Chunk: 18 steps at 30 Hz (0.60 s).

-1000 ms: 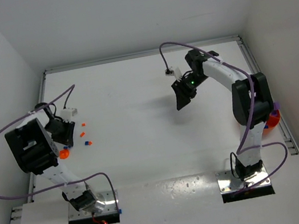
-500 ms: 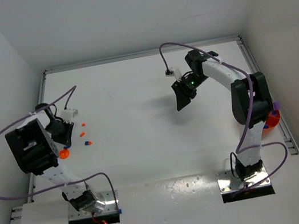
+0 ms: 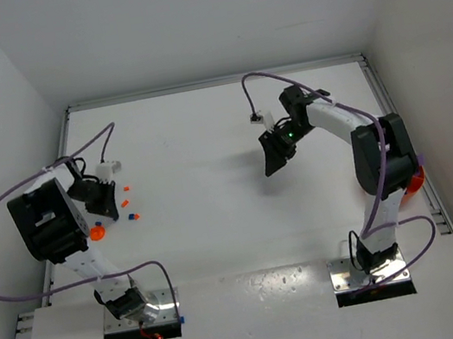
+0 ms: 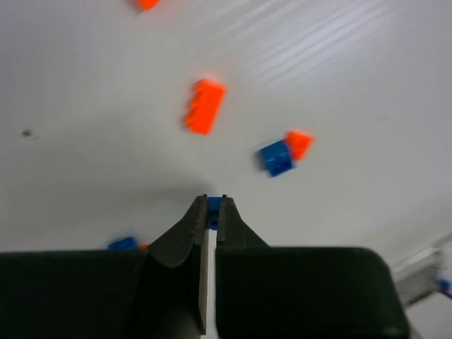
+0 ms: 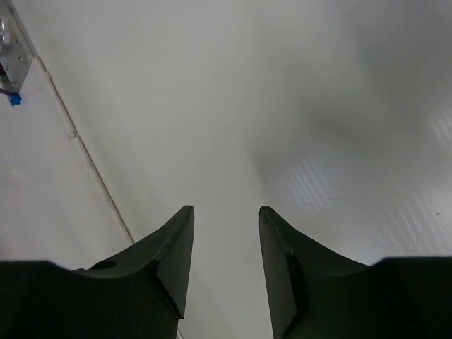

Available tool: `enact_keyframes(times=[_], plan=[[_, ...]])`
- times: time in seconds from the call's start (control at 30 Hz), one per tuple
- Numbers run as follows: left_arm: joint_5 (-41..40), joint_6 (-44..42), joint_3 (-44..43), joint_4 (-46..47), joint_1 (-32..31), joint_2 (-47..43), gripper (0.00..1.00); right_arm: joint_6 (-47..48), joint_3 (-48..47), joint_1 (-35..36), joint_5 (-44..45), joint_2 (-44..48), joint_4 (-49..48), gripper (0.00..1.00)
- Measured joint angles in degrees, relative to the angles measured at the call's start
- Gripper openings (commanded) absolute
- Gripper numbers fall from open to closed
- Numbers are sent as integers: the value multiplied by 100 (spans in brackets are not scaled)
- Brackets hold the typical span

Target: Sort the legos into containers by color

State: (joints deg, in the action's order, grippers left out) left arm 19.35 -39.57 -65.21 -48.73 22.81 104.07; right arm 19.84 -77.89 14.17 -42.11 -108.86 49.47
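My left gripper (image 4: 214, 201) is shut on a small blue lego (image 4: 213, 207) pinched at its fingertips, just above the table at the far left (image 3: 104, 210). Around it lie an orange lego (image 4: 204, 106), a blue lego (image 4: 275, 157) joined to a small orange one (image 4: 299, 143), and another blue lego (image 4: 123, 244) at the finger's left. In the top view, orange (image 3: 124, 188) and blue-orange (image 3: 132, 215) legos lie right of the gripper. My right gripper (image 5: 225, 210) is open and empty over bare table (image 3: 274, 164). The orange bowl (image 3: 413, 179) is mostly hidden behind the right arm.
A small round orange piece (image 3: 96, 232) lies by the left arm. The table's raised left rail (image 3: 64, 145) runs close to the left gripper. A seam line and a metal bracket (image 5: 14, 49) show at the left of the right wrist view.
The right gripper has moved slightly toward the near side. The left gripper has shifted slightly; the loose legos stay where they were.
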Motion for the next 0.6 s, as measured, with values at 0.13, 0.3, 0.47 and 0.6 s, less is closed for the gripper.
enact_keyframes(times=[0.13,0.3,0.47,0.6], plan=[[1432,372,-743,-675,-39,83,0,-553,278,249,-37,446,-793,44],[3659,1045,-1379,-992,-341,243,0,-1134,229,695,-225,739,-1919,44],[4800,2146,-946,-776,-730,267,0,-1390,87,1320,-195,579,-2470,44],[5222,3099,-632,-466,-914,219,0,-1670,74,1838,-26,551,-3027,44]])
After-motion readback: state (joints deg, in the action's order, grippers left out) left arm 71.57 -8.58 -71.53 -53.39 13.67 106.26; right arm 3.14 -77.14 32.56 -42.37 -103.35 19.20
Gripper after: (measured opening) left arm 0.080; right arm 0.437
